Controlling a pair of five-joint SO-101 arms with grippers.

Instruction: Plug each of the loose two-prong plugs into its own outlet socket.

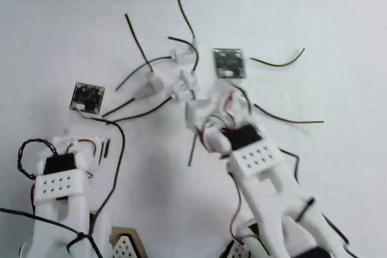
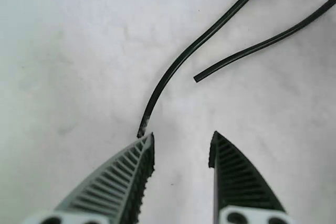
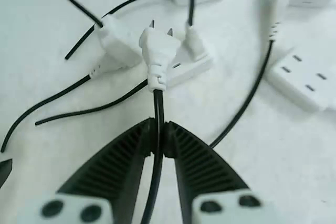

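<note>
My right gripper is shut on the black cord just behind a white two-prong plug, whose prongs point away toward a cluster of white outlet sockets. One socket right behind the plug has another plug seated in it. A socket with bare slots lies off to one side. In the high view the right gripper holds the plug near the table's middle. My left gripper is open over bare table, just short of a loose black cord end. It sits at the front left.
Several black cords trail across the white table. Two small square circuit boards are carried on my arms, one above each gripper. More sockets sit at the centre.
</note>
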